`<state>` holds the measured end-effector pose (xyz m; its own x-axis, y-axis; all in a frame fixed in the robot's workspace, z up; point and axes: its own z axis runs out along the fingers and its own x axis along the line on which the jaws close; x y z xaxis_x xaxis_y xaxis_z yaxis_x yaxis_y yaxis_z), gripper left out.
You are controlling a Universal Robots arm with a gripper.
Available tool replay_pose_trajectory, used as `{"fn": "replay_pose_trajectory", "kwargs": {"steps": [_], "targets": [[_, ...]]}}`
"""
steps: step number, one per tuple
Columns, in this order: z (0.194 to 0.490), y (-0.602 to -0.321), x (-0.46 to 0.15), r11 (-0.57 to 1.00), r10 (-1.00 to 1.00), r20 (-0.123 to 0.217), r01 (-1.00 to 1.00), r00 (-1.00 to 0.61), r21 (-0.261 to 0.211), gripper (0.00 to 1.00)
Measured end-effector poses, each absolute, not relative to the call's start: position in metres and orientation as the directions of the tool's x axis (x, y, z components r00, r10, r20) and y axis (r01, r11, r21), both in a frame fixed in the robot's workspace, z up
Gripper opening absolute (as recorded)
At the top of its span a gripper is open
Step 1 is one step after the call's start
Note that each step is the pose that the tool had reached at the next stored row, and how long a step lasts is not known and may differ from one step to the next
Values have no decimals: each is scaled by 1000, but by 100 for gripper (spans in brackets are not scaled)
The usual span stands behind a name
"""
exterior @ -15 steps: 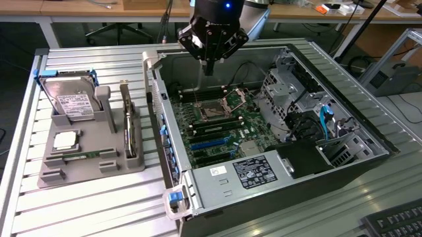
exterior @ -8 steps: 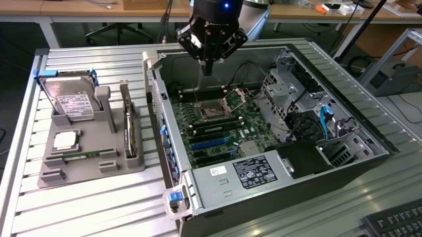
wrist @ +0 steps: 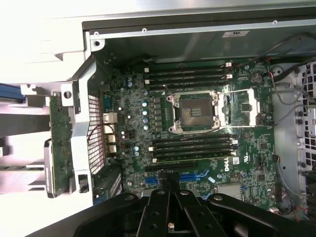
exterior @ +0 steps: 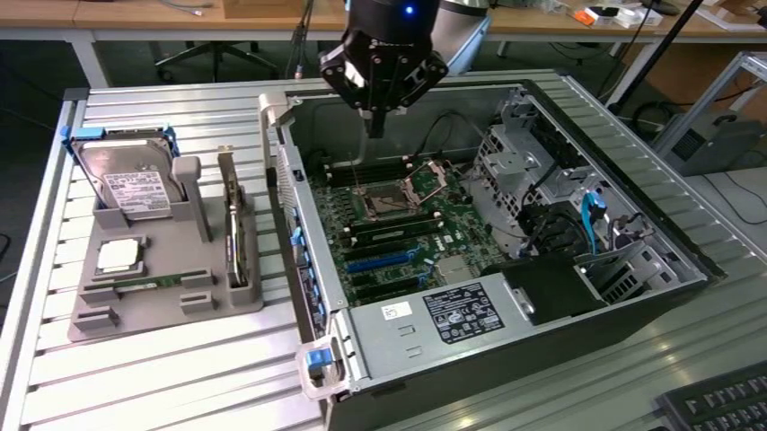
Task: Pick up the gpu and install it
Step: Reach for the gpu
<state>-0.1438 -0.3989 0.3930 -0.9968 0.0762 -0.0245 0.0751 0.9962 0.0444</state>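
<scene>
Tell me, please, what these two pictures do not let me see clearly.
Exterior view: the gpu stands nearly edge-on in the gray holder; its faces are mostly hidden.
Exterior view: the hard drive label print is too small.
Wrist view: the gripper covers some motherboard slots.
Exterior view: the picture's edge cuts off the keyboard.

Keyboard [exterior: 719,404] cut off at frame corner. Label print on hard drive [exterior: 135,184] too small to read. The gpu [exterior: 236,233] stands edge-on in grey holder [exterior: 132,310]; its faces largely hidden.
</scene>
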Motion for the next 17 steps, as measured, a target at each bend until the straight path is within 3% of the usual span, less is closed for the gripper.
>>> {"fn": "replay_pose_trajectory", "kwargs": {"steps": [17], "targets": [[393,-399,-151,996,76,-24,75,-997,44,11]]}}
